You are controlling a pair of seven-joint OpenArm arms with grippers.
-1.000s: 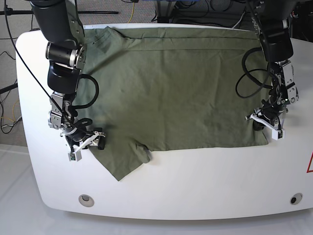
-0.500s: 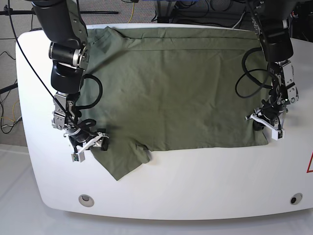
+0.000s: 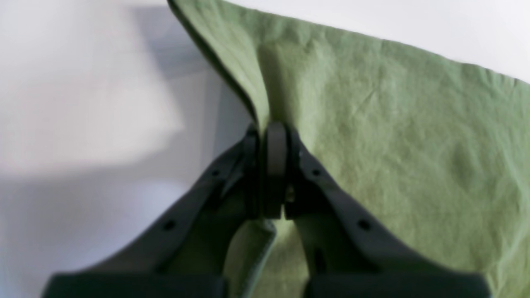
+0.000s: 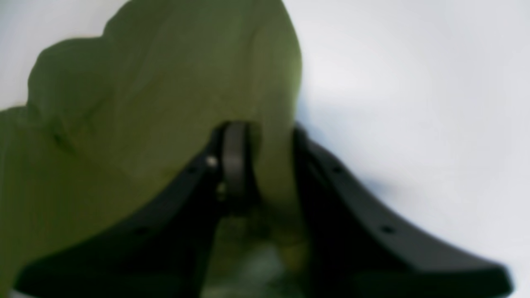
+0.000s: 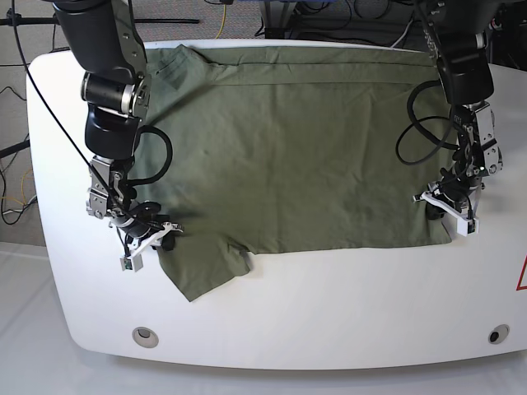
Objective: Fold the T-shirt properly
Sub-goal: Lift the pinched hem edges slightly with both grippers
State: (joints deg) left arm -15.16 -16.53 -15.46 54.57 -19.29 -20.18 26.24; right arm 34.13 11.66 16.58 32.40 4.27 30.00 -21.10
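Note:
The olive-green T-shirt (image 5: pixel 296 156) lies spread flat on the white table (image 5: pixel 329 304), its sleeve (image 5: pixel 202 267) pointing at the front left. My right gripper (image 5: pixel 156 234) sits at that sleeve's left edge. In the right wrist view the right gripper (image 4: pixel 267 153) is closing around a raised fold of the T-shirt (image 4: pixel 145 82). My left gripper (image 5: pixel 447 210) is at the shirt's front right corner. In the left wrist view the left gripper (image 3: pixel 271 132) is shut on a pinched ridge of the T-shirt (image 3: pixel 393 124).
The table's rounded front edge has two round holes (image 5: pixel 145 335) (image 5: pixel 496 335). A red mark (image 5: pixel 522 276) sits at the right edge. Cables (image 5: pixel 362 16) lie on the floor behind the table. Black cable loops (image 5: pixel 420 132) hang beside the left arm.
My right gripper slid right onto the sleeve edge and started closing from wide open onto the fabric; the sleeve shifted slightly. The left gripper stayed still and shut.

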